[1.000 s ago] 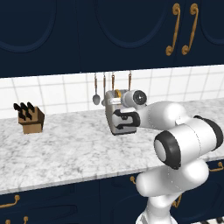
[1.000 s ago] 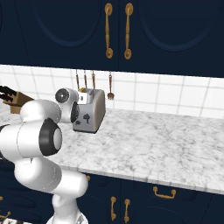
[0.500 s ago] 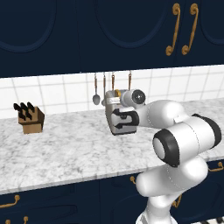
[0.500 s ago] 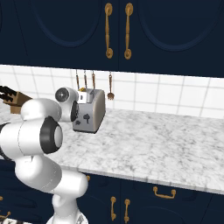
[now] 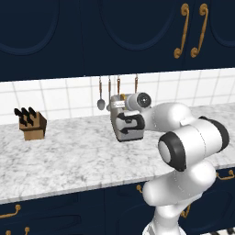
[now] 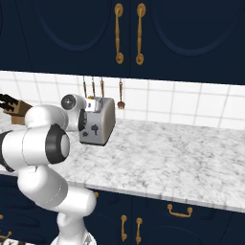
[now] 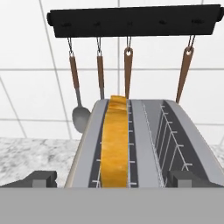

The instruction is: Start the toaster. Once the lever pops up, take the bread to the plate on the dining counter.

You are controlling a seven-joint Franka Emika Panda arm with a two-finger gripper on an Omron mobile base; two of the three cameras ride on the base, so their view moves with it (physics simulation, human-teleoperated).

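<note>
The silver toaster (image 6: 101, 119) stands on the marbled worktop under the wall tiles. Seen from the hand, the toaster (image 7: 148, 144) has two slots. The golden-brown bread (image 7: 114, 140) stands on edge in its left slot, while the right slot holds only wire guides. My gripper (image 7: 114, 179) is open, its fingertips (image 7: 39, 179) set narrower than the toaster's near end. From the left base the gripper (image 5: 129, 125) hangs right in front of the toaster (image 5: 115, 110). Small dark controls (image 6: 94, 129) mark the narrow face; I cannot single out the lever. Plate and dining counter are out of view.
A wooden knife block (image 5: 31, 125) sits far left on the worktop (image 5: 69, 160). Several utensils hang from a black rail (image 7: 131, 19) just behind the toaster. Navy wall cabinets with brass handles (image 6: 128, 33) hang overhead. Open marble stretches right of the toaster (image 6: 182, 153).
The arm's elbow has edged a little to the left in the left base view. The jaws have stayed open. Toaster and bread have not moved.
</note>
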